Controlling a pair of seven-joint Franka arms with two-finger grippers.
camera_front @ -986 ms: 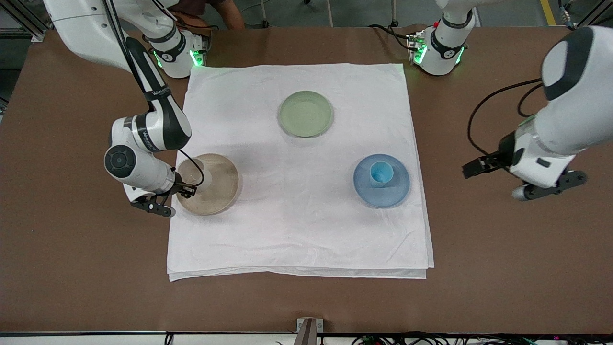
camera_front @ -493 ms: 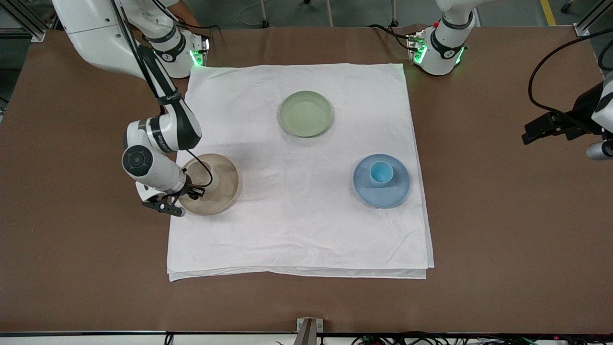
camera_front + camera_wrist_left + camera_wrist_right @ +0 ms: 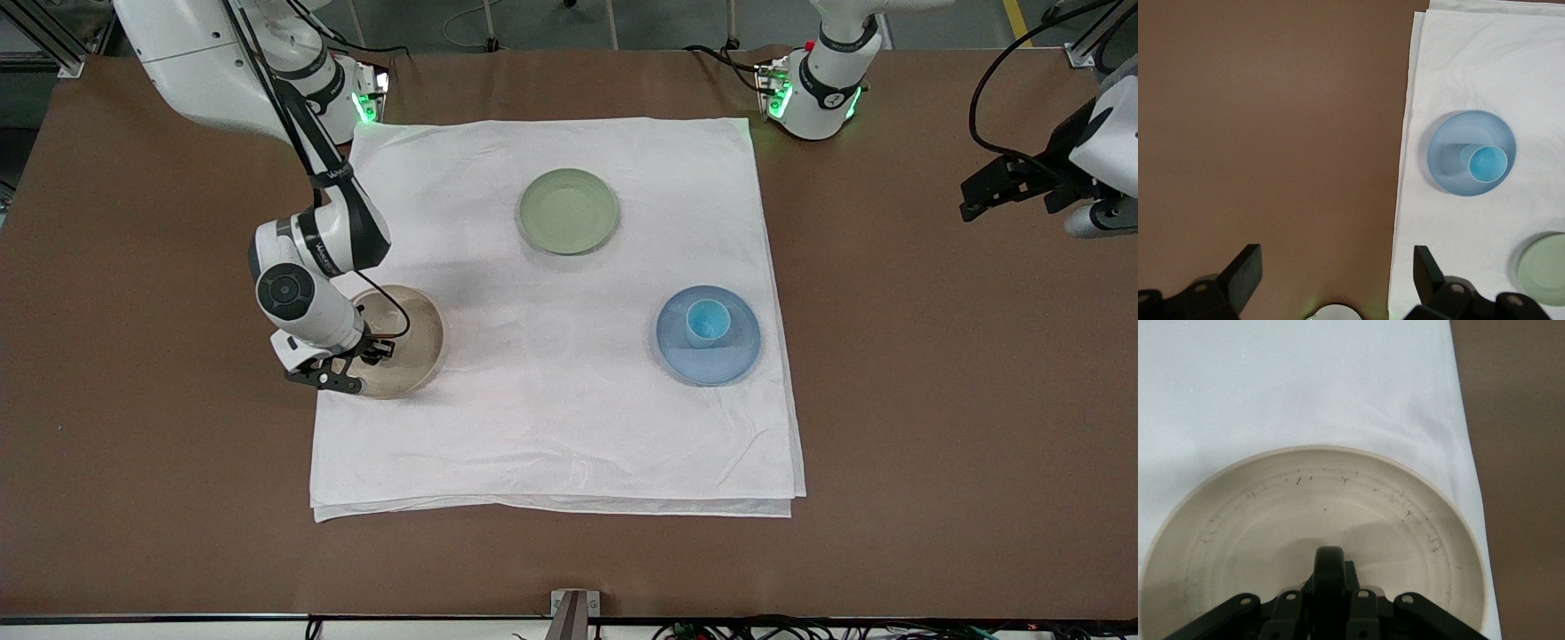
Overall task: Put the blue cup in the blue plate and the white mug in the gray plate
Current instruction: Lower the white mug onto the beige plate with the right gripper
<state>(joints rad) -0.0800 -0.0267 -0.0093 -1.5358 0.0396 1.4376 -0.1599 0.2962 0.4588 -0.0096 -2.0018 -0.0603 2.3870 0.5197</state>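
The blue cup [image 3: 708,322] stands upright in the blue plate [image 3: 738,351] on the cloth; both also show in the left wrist view, the cup [image 3: 1487,163] in the plate [image 3: 1448,150]. My right gripper [image 3: 1329,587] is shut on the white mug's handle [image 3: 1329,567], low over the gray plate [image 3: 1405,520]. In the front view the right wrist covers the mug over the gray plate [image 3: 418,342]. My left gripper [image 3: 1338,267] is open and empty, up over the bare table at the left arm's end [image 3: 1098,218].
A pale green plate [image 3: 568,212] lies on the white cloth [image 3: 551,427] nearer the robot bases than the other plates. Brown table surrounds the cloth on all sides.
My right gripper has carried the mug further in over the gray plate. My left arm has drawn back from beside the blue plate toward its own end of the table.
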